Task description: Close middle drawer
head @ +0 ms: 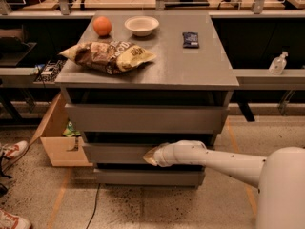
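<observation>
While its jaws sit pinched together on nothing, gripper [148,155] tip against middle drawer [114,152] front, near centre.

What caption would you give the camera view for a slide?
Robot claw at the front of the middle drawer of a grey cabinet bearing an orange, a bowl and a chip bag.

No legible text; gripper [148,155] at middle drawer [114,152] front
</observation>
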`<state>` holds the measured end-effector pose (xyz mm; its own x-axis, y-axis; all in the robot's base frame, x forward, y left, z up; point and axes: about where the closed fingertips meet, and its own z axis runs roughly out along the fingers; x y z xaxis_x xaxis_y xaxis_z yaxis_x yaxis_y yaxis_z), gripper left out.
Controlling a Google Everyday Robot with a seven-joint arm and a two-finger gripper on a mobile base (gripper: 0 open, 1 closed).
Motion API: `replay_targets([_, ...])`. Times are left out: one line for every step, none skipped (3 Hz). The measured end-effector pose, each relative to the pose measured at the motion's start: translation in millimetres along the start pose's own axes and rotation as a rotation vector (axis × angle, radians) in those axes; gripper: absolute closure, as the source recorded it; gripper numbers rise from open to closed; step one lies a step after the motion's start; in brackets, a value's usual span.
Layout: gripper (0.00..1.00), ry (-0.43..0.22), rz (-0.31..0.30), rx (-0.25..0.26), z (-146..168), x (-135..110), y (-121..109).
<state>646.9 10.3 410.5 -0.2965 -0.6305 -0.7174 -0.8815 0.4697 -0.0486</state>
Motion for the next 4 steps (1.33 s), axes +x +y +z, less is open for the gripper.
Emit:
replay_targets([1.0, 0.001, 0.015, -0.012, 2.6, 3.9, -2.9])
replay_targets([1.0, 0.034, 0.059, -0.017, -3.4, 25.6, 0.7])
replay_targets([1.0, 0.089, 0.167, 0.008, -26.5, 69.3, 3.1])
replay_targets([1.0, 0.135, 0.294, 0.065, -61.5, 112.4, -3.0])
